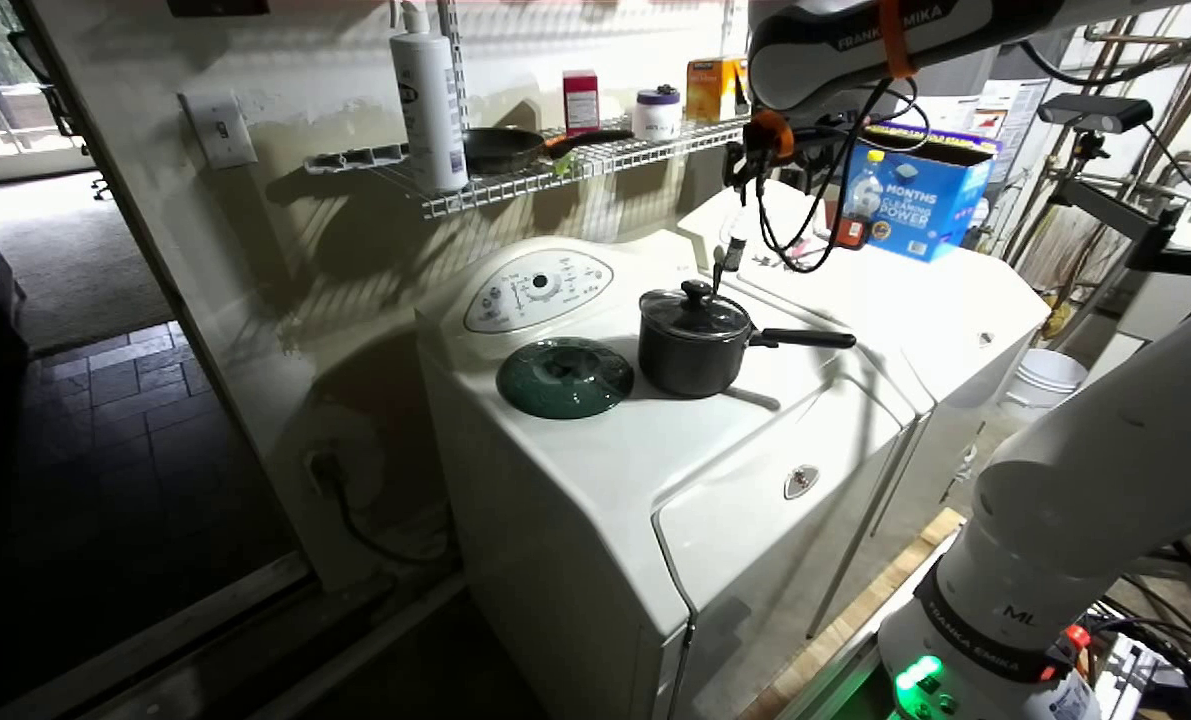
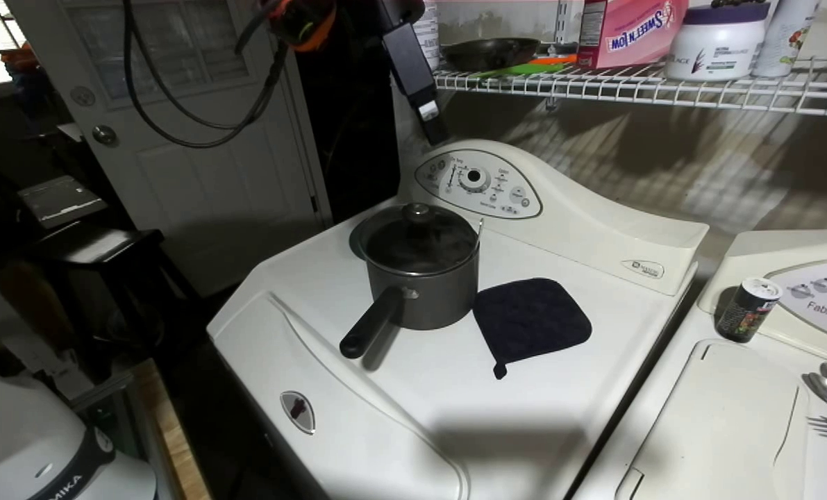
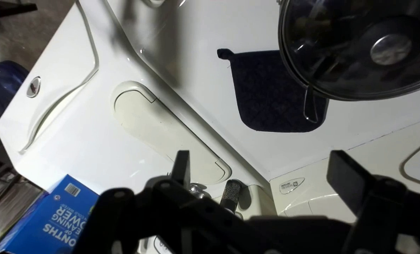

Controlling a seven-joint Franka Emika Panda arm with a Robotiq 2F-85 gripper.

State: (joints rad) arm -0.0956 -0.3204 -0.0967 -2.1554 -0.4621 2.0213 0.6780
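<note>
On a white Maytag machine (image 2: 448, 389) stands a lidded dark saucepan (image 2: 423, 302), handle (image 2: 373, 323) toward seven o'clock in an exterior view. A green disc (image 1: 567, 388), apparently another lid, lies between its eight and nine o'clock in an exterior view. A navy pot holder (image 2: 532, 321) lies flat just beside the pan. The hand (image 3: 261, 165) hangs above, released, fingers (image 3: 347, 181) spread, gripping nothing; in the wrist view the saucepan sits toward its one o'clock. I judge this a pre-contact step; gripping there would call for shifting that way and lowering clear of the protruding utensil (image 2: 481, 229).
</note>
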